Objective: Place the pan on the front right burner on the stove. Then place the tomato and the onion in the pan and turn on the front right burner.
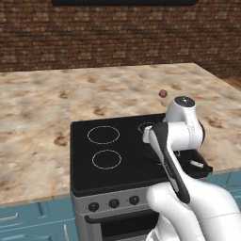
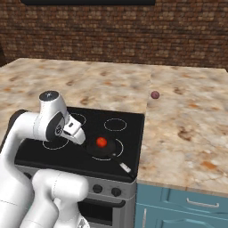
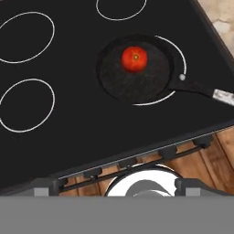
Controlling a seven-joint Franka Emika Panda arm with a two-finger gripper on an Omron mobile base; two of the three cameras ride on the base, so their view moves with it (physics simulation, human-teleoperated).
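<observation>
One tomato [image 3: 134,59] rests inside the pan [image 3: 137,82] on the front right burner [image 3: 179,50] of the stove [image 2: 129,122]; onion [image 2: 155,95] lies on the counter [image 2: 187,129], well apart; fingers [image 3: 42,188] spread wide, holding nothing, above the stove front.

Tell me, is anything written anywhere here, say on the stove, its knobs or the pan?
None: no words, numbers or brand marks can be read.
The stove bears only plain white ring outlines.
Its knobs are plain black; any marks are too small to tell.
The pan and tomato carry no label.
</observation>
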